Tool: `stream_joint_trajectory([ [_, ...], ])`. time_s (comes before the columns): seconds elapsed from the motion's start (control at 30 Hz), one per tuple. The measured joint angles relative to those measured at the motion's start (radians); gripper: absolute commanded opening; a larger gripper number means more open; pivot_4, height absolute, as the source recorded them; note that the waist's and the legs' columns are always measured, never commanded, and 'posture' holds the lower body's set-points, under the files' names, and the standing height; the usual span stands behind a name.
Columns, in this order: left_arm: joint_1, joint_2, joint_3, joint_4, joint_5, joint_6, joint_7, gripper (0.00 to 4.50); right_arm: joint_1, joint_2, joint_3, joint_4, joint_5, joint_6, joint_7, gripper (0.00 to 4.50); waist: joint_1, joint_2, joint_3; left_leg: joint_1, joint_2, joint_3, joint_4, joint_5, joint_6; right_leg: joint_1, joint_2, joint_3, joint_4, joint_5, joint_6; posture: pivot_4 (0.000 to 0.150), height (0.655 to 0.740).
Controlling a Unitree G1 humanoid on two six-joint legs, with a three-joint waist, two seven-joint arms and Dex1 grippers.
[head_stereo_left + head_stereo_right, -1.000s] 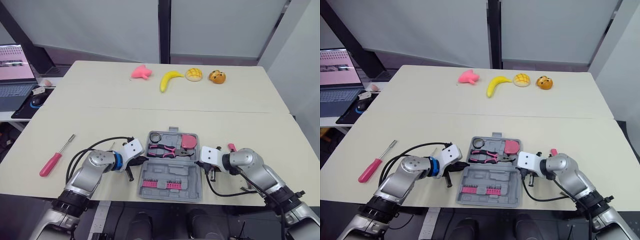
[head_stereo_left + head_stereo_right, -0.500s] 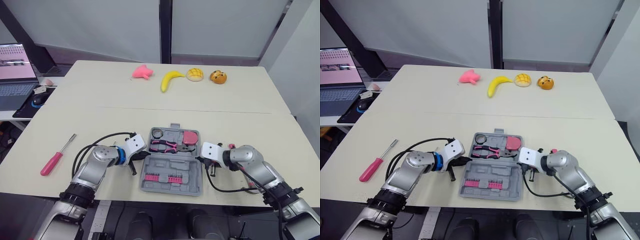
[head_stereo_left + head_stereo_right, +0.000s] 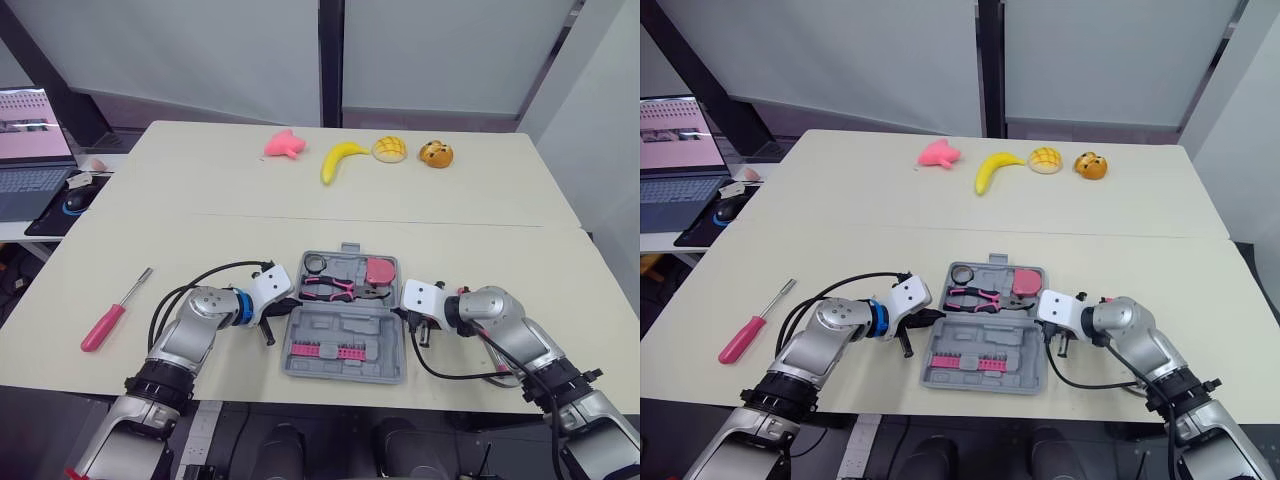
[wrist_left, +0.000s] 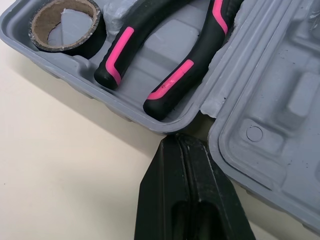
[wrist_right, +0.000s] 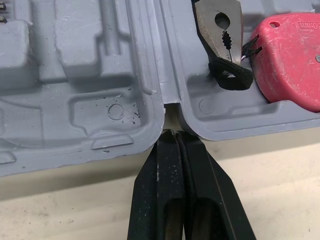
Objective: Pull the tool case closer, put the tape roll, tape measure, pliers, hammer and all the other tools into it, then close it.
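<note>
The grey tool case (image 3: 345,325) lies open near the table's front edge. Its far half holds the black tape roll (image 3: 313,264), the pink-handled pliers (image 3: 335,290) and the red tape measure (image 3: 378,272). Several pink bits (image 3: 330,350) sit in the near half. My left gripper (image 3: 285,312) is shut, its tip at the case's left hinge notch (image 4: 197,117). My right gripper (image 3: 406,318) is shut too, with its tip at the right hinge notch (image 5: 170,107). A pink-handled screwdriver (image 3: 105,325) lies far left. A small pink item (image 3: 1107,299) peeks from behind my right wrist.
At the table's far side lie a pink toy (image 3: 283,143), a banana (image 3: 340,160), a bun (image 3: 388,149) and a brown round toy (image 3: 435,153). A laptop (image 3: 30,150) and mouse (image 3: 72,200) sit on a side desk to the left.
The case and both grippers at its hinge ends have shifted a little away from the table's front edge. The screwdriver and far objects have stayed put.
</note>
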Motion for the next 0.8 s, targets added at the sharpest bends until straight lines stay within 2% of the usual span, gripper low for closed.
stream_joint_trajectory([
  [0.8,-0.022,-0.017,0.002,0.037,0.012,-0.020,0.017,0.00,-0.017,0.010,-0.003,0.035,-0.011,-0.022,-0.036,0.01,0.000,0.000,0.000,0.000,0.000,0.000,0.000,0.000,0.000,0.000,0.000,0.000,0.000,0.000,0.000,0.150,0.7400],
])
